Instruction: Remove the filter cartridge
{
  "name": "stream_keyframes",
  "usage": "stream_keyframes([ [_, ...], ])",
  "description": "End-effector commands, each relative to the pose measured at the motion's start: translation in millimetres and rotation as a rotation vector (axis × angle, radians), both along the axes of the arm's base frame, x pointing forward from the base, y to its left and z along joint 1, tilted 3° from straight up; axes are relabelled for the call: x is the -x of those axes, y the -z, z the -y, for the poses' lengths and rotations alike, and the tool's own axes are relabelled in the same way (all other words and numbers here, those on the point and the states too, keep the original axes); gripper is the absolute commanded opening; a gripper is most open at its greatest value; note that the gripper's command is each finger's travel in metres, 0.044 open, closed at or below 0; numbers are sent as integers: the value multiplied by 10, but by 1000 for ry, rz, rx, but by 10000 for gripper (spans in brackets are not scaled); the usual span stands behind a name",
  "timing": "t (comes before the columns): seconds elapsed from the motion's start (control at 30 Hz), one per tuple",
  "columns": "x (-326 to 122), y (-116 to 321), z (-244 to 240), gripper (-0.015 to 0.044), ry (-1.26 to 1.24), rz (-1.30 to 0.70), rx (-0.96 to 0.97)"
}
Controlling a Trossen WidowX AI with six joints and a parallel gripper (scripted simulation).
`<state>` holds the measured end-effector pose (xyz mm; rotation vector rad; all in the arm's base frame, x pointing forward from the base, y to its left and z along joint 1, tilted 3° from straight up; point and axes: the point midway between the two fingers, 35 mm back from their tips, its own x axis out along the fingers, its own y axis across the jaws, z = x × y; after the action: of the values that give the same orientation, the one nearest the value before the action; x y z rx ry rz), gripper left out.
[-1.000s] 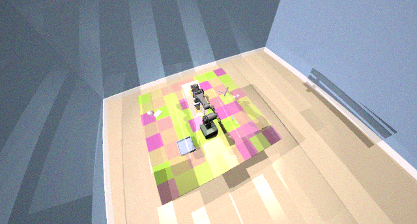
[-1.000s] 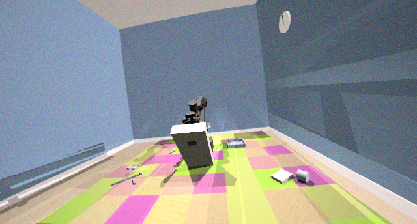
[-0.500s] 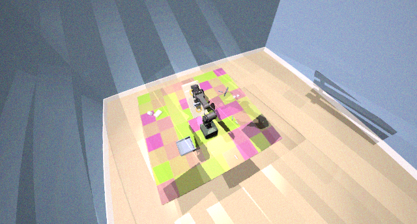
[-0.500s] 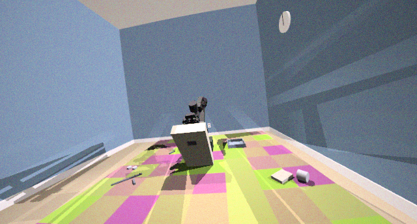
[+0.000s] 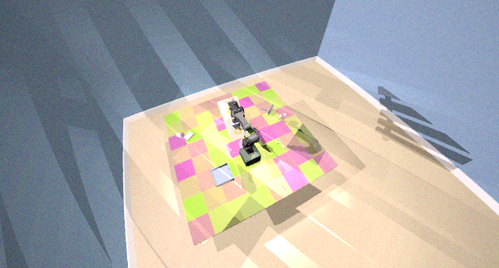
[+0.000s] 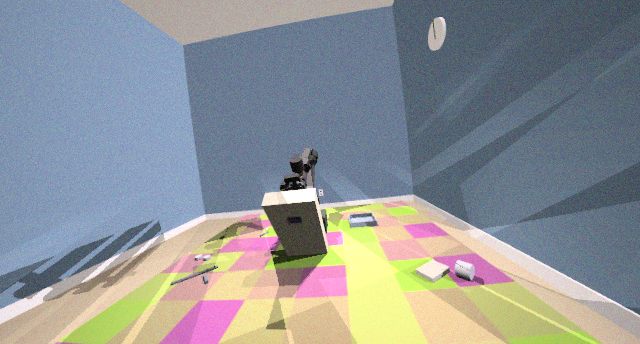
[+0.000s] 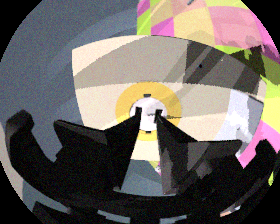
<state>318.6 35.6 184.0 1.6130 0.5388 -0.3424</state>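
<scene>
The round white cartridge (image 7: 148, 104) sits in a yellow ring (image 7: 122, 101) on the cream service panel (image 7: 98, 102) (image 6: 302, 236) (image 5: 224, 107). My gripper (image 7: 148, 117) is slightly open, with a narrow gap between its two dark fingertips. The tips are at the two slots on the cartridge's face, one at each; how deep they reach cannot be told. The cartridge looks seated in the panel. The top and exterior views hide the fingertips and the cartridge. The grey-blue tray (image 5: 222, 174) (image 6: 362, 223) lies on the mat beside the arm's base, away from the panel.
A pale block (image 5: 189, 135) (image 6: 432, 270) and a white cylinder (image 5: 178, 135) (image 6: 465, 270) lie on one side of the panel. A dark rod (image 6: 195, 275) and small white pieces (image 6: 202, 257) lie on the other side. A bluish-white surface (image 7: 237, 115) shows at the panel's right in the wrist view.
</scene>
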Motion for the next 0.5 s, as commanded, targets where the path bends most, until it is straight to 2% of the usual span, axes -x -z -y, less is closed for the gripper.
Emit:
stream_keyframes([
  [0.0,-7,-13,3,88,4,0,-1],
  [0.47,-16,-23,3,88,4,0,-1],
])
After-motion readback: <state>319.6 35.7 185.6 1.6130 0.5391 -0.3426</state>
